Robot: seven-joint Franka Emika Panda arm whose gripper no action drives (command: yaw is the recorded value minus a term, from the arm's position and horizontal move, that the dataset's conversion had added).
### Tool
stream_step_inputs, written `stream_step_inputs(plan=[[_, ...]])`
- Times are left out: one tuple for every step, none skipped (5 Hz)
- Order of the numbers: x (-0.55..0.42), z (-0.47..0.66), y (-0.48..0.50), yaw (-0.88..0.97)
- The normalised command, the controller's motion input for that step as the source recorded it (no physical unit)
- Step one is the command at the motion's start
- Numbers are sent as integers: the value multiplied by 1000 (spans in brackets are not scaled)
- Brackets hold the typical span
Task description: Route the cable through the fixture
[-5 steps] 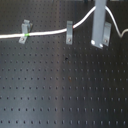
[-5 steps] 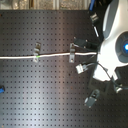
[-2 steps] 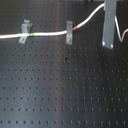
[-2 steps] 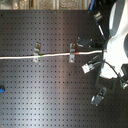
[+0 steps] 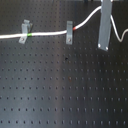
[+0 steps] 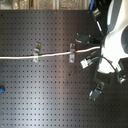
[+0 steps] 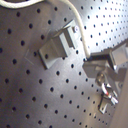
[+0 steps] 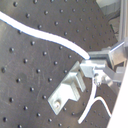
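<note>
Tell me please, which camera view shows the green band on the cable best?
The first exterior view: the green band on the cable sits clearly beside a clip. In the second exterior view it looks smaller and fainter. Neither wrist view shows it.

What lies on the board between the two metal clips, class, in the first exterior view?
A straight run of the white cable spans the gap between the left clip and right clip, its green band beside the left clip; otherwise bare perforated board.

I see white cable (image 5: pixel 50 35) with green band (image 5: pixel 31 35) and red band (image 5: pixel 75 29); black dotted-hole board (image 5: pixel 60 90); grey clips (image 5: pixel 69 31); small blue object (image 6: pixel 2 90).
</note>
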Motion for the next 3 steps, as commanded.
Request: stream_step_inputs(plan=[[-284, 201, -136, 0], [-237, 285, 23, -6], [-255, 328, 87, -49]])
